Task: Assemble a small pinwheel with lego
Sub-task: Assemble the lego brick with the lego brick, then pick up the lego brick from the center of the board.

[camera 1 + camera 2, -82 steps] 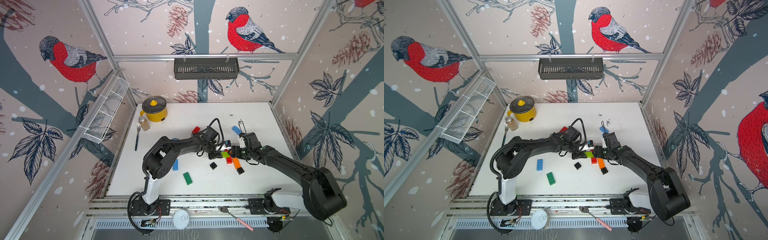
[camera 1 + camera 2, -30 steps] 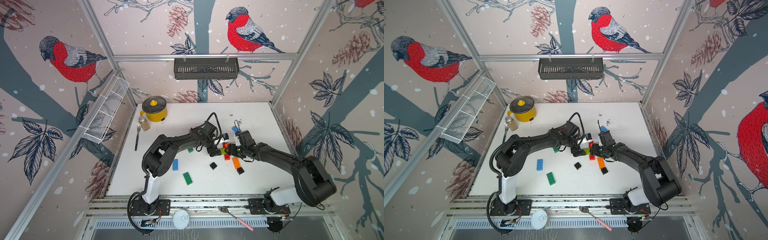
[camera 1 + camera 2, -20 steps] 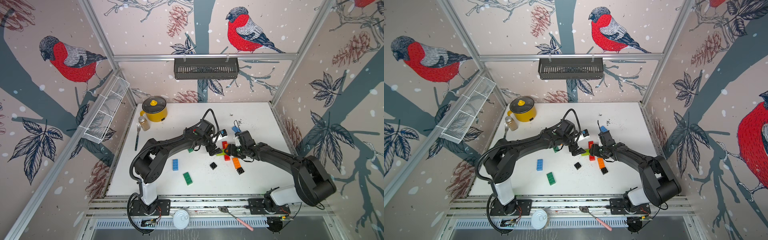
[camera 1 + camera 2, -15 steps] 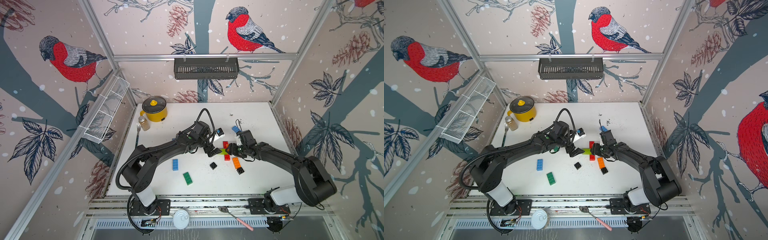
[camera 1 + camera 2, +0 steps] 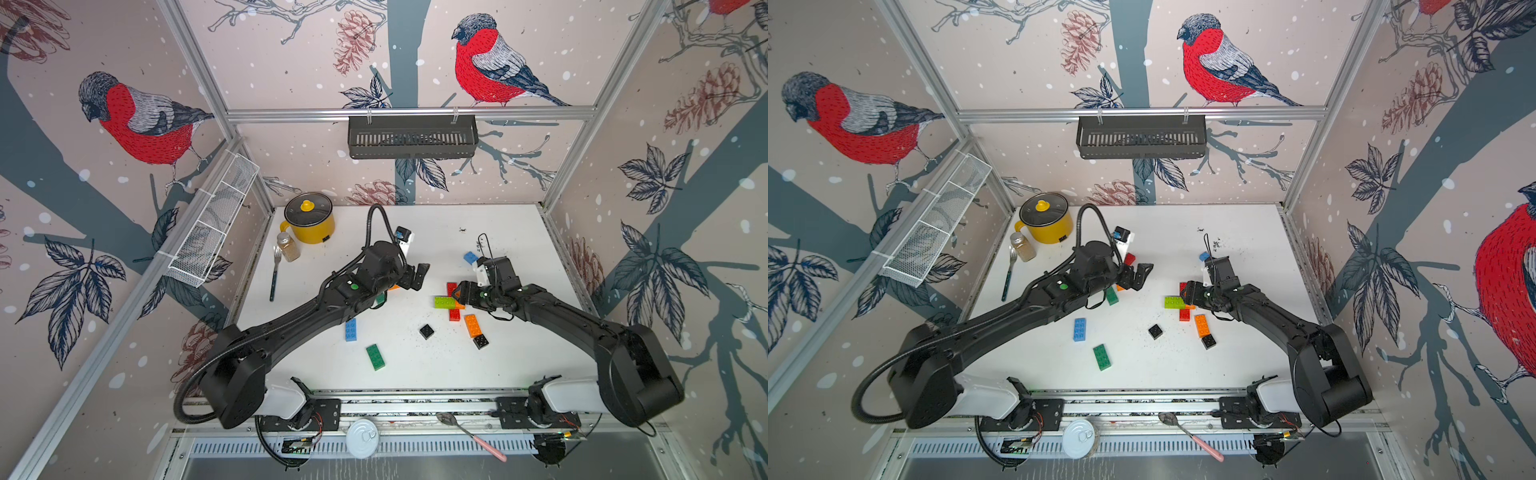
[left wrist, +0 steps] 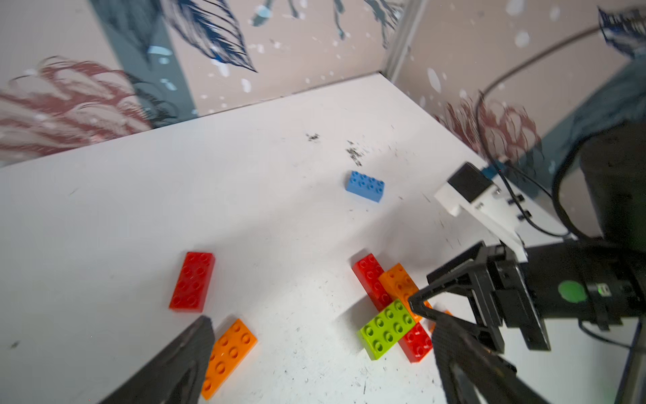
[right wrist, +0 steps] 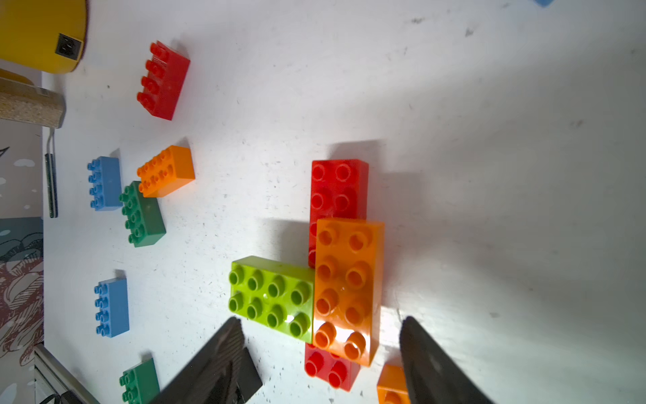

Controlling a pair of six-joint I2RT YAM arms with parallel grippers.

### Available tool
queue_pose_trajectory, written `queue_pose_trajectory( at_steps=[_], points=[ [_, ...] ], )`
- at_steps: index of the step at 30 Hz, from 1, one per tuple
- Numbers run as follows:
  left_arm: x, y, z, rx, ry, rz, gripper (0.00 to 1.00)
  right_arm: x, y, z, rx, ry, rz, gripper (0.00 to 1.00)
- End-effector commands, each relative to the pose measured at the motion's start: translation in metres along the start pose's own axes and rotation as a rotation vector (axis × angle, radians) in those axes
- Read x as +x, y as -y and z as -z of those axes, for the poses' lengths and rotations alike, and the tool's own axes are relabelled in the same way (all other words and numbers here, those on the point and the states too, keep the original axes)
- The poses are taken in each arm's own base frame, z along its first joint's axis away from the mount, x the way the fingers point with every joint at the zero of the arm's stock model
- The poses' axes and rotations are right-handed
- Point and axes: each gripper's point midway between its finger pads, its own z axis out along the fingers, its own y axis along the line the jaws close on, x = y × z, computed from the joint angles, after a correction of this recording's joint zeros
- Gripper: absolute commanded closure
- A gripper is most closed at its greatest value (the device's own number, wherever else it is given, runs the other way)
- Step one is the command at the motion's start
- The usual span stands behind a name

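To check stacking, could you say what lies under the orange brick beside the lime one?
Red brick shows past both ends of the orange brick; whether one piece or two is covered.

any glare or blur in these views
Right wrist view: hard glare on the white tabletop beside the glossy orange oblong plastic brick, highlights on its studs; right arm's fingers out of focus. Left wrist view: wall pattern smeared, left arm's fingers soft. Both top views: sharp, evenly lit.

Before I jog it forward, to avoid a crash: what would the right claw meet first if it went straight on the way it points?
Most likely the orange brick stacked on the red brick: it lies right ahead of the open right claw. Its height above the brick is unclear.
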Motion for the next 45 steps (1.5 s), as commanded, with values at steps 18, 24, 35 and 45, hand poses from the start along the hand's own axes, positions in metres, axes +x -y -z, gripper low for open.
queue_pose_trajectory(
  at_steps=[18,24,35,45],
  points=[
    [0.154,-0.091,-0.019,-0.579,-0.264,0.619,0.17,0.002,-0.012,0.001,-0.158,0.016,0.03,0.01],
    [0.176,-0.106,-0.035,-0.72,-0.307,0.61,0.31,0.009,-0.013,0.003,-0.183,-0.004,0.025,0.01],
    [0.196,-0.112,-0.047,-0.764,-0.319,0.596,0.49,0.018,-0.009,0.005,-0.182,-0.022,0.022,0.01],
    [0.201,-0.107,-0.043,-0.775,-0.315,0.578,0.55,0.022,-0.012,0.003,-0.186,-0.034,0.016,0.01]
  ],
)
